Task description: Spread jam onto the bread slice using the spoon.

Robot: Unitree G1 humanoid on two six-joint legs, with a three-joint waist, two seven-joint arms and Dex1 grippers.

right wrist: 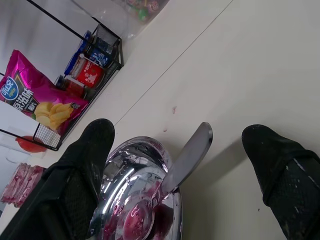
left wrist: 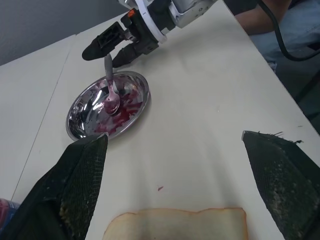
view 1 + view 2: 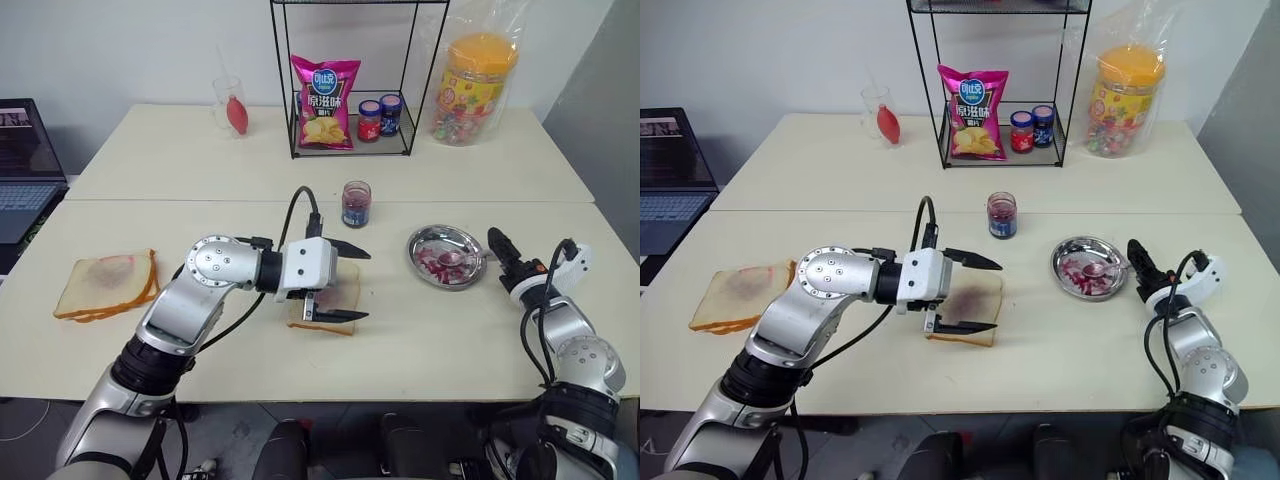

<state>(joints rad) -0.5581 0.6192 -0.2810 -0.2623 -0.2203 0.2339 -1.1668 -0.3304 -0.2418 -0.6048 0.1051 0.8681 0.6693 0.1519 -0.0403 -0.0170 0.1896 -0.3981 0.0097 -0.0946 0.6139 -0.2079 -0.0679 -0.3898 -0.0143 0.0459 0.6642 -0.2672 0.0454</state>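
Left eye view, L gripper point(image 3: 343, 284) open over bread slice point(image 3: 338, 298), R gripper point(image 1: 182, 165) open w/ fingers astride spoon point(image 2: 111, 90) handle, spoon bowl in jam-smeared steel dish point(image 3: 428, 243).

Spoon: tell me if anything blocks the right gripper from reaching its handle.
Nothing visible does. The spoon leans on the steel dish rim, its handle poking out between the open right gripper fingers.

I seem to stand in a lab or office room: plain pale tables point(image 3: 300, 165) pushed together against a bare wall, a laptop point(image 3: 25, 170) open at one side, and a wire rack point(image 3: 350, 80) of snacks (staged, not kitchen-like).
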